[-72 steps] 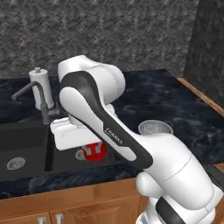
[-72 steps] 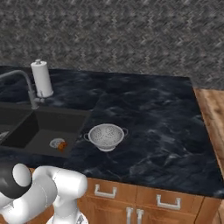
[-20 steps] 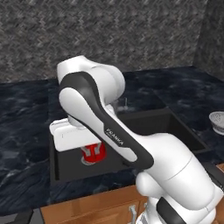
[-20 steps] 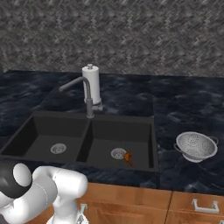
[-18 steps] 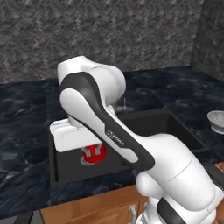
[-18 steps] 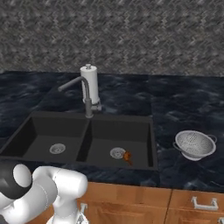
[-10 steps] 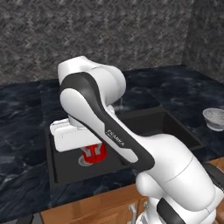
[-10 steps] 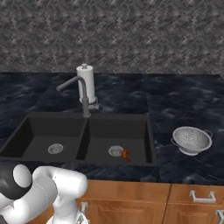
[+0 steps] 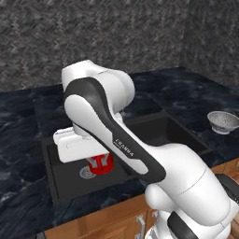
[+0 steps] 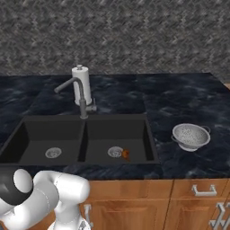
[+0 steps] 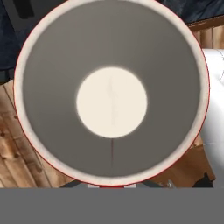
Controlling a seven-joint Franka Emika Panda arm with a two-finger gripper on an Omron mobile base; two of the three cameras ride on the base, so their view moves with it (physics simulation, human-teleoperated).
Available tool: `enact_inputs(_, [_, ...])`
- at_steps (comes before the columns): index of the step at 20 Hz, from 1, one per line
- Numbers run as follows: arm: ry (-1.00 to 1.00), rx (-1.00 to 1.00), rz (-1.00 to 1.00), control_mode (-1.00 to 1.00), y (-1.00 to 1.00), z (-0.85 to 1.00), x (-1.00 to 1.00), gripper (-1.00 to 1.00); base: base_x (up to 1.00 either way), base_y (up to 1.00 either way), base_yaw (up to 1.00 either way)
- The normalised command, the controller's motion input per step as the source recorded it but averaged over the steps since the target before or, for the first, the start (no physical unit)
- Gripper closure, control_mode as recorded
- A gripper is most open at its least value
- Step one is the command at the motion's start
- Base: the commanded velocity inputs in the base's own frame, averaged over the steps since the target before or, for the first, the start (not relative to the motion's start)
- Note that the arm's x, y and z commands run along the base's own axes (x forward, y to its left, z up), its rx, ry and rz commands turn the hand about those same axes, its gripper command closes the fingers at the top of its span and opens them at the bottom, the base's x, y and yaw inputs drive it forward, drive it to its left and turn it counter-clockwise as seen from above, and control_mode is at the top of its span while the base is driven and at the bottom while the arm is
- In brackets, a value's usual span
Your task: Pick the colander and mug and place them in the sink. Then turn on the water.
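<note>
Gripper (image 9: pixel 100 161) clamped on the mug (image 9: pixel 101 164); jaws narrow, pinching the red cup, which hangs just below the hand. Hand view looks straight down into the mug's (image 11: pixel 111 94) white inside, its rim close against the jaws. Sink (image 10: pixel 150 134) lies beyond the jaws. Colander (image 10: pixel 191 136) sits upright on the counter (image 10: pixel 179 99), well apart from the jaws (right of the sink).

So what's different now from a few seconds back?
Mostly the base has driven sideways: the dark two-basin sink now sits centred in view and the silver perforated colander lies off to the right, though neither moved on the counter. The gripper still holds the small red mug, and the faucet is still off.
</note>
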Motion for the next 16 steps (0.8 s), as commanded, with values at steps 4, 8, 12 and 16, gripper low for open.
enact_inputs(4, [0.0,0.0,0.0,1.0,0.0,0.0,0.0,1.0,0.5,0.26,-0.3])
enact_inputs(8, [0.0,0.0,0.0,1.0,0.0,0.0,0.0,1.0,0.49,0.14,-0.27])
enact_inputs(12, [0.0,0.0,0.0,1.0,0.0,0.0,0.0,1.0,0.46,0.11,-0.19])
enact_inputs(16, [0.02,0.03,-0.14,-1.0,0.01,-0.15,0.51,1.0,0.0,0.0,0.0])
